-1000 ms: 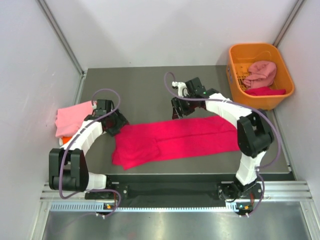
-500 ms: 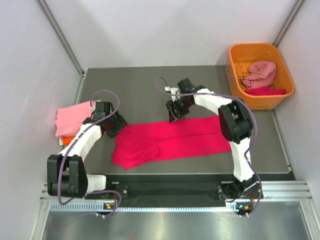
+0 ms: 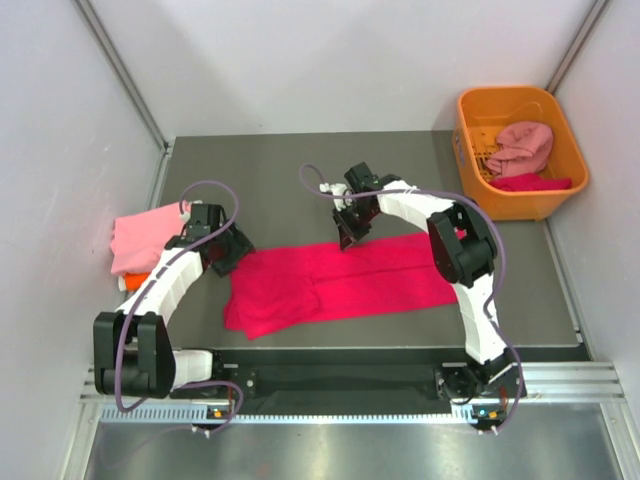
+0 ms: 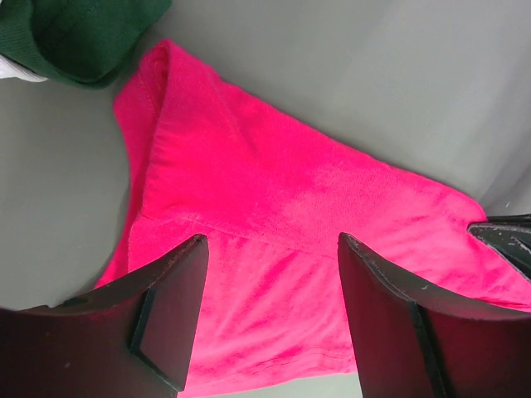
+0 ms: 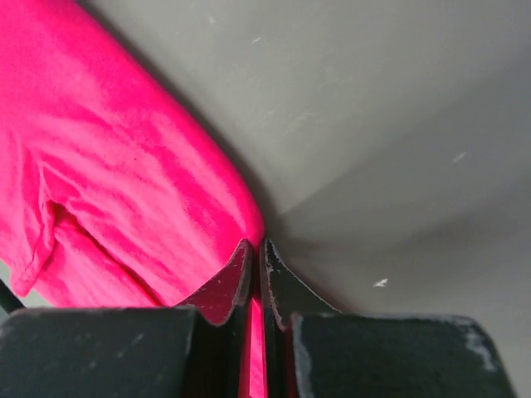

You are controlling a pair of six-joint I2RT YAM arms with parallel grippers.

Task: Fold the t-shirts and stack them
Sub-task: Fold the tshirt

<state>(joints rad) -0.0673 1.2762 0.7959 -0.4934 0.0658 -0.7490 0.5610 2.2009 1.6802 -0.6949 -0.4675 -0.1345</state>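
Right claw (image 5: 255, 249) shifted left, now pinching one crimson t-shirt (image 3: 330, 285), left claw (image 4: 272, 249) open

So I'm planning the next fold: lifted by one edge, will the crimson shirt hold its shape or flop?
Probably flops: the crimson shirt lies flat with soft creases, so it should drape from the pinch. Likely light: the right gripper has its fingers shut on a thin edge.
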